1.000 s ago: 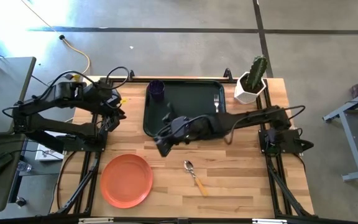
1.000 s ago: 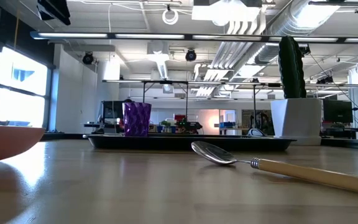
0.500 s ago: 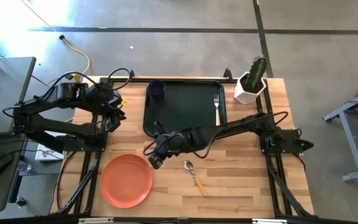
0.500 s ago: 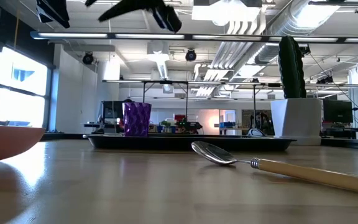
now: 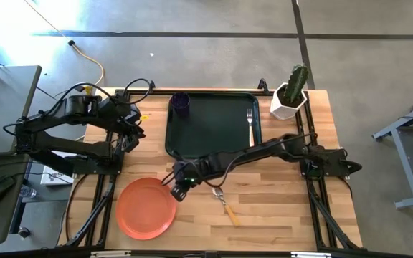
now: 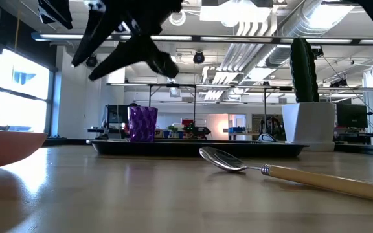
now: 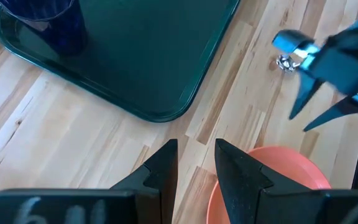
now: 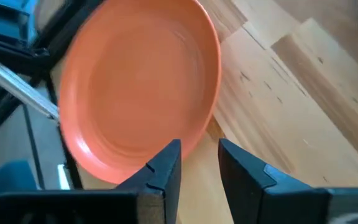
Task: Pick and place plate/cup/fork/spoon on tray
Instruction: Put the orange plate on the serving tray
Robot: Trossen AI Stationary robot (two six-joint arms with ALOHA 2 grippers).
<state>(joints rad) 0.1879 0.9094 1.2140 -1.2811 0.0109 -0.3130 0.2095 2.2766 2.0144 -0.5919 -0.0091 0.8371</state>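
Right gripper (image 5: pixel 177 189) stretched across the table (image 5: pixel 285 215), hanging above its surface, with 2 fingers just beside the plate's (image 5: pixel 145 208) rim on the tray (image 5: pixel 214 123) side; spoon (image 5: pixel 225 203) close behind those fingers, toward the right arm's base. Well beyond the fingertips on the tray: cup (image 5: pixel 181 103) in the far corner nearer the left arm, fork (image 5: pixel 249 117) along the opposite edge. Left gripper (image 5: pixel 136 127) parked off the tray's left side, its 2 fingers pointing toward tray and plate.
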